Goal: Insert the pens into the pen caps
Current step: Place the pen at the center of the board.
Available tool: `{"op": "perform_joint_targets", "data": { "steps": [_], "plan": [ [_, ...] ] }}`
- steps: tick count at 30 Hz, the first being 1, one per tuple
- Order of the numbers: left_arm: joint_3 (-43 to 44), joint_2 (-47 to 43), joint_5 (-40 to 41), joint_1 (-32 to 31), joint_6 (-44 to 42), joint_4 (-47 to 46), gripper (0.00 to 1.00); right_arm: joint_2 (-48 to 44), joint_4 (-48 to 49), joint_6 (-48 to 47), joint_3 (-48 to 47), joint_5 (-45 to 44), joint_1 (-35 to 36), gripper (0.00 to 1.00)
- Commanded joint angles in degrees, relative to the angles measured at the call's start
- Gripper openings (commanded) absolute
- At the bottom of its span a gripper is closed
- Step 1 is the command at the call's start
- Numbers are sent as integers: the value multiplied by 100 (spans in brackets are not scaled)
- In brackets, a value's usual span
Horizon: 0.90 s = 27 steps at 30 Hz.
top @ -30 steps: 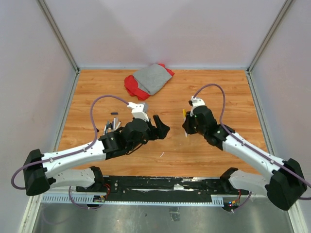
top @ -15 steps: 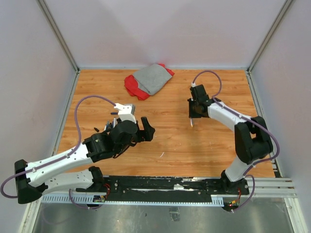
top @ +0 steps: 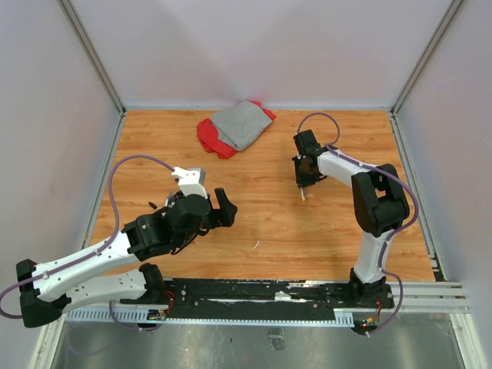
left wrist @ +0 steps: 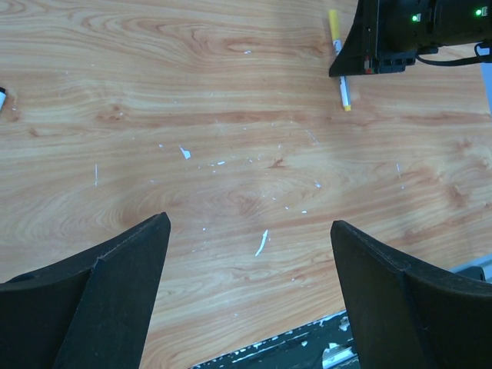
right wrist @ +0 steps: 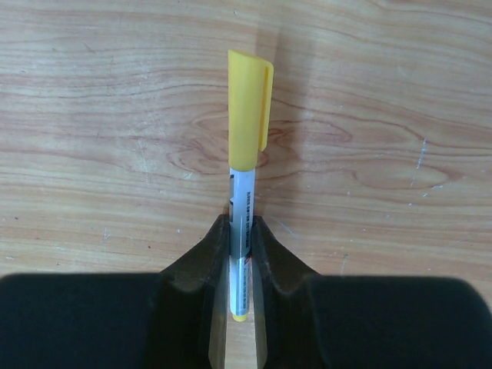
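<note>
Jaws on my right gripper [right wrist: 240,250] are pinching the yellow-capped pen [right wrist: 243,201] by its barrel, while my left gripper [left wrist: 247,223] is hovering spread above the table [left wrist: 192,115].

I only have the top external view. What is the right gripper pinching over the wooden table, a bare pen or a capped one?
Observer: Capped. The right wrist view shows the right gripper shut on a thin white-barrelled pen, with a long yellow plastic cap already seated on its far end.
Operator: Is the left gripper carrying anything?
Observer: No. In the left wrist view the left gripper stands wide open, with only the wooden table and a few small white scraps showing between its fingers.
</note>
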<state>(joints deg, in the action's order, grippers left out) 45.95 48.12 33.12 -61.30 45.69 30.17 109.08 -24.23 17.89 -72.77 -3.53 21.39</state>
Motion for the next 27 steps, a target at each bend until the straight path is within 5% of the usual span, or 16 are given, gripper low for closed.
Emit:
{"op": "perform_joint_targets", "data": {
  "steps": [1, 27],
  "plan": [
    [13, -89, 194, 15, 108, 104, 90, 191, -247, -66, -142, -117, -73, 15],
    [-245, -273, 65, 17, 246, 128, 88, -99, -295, -160, -133, 247, -73, 38]
  ]
}}
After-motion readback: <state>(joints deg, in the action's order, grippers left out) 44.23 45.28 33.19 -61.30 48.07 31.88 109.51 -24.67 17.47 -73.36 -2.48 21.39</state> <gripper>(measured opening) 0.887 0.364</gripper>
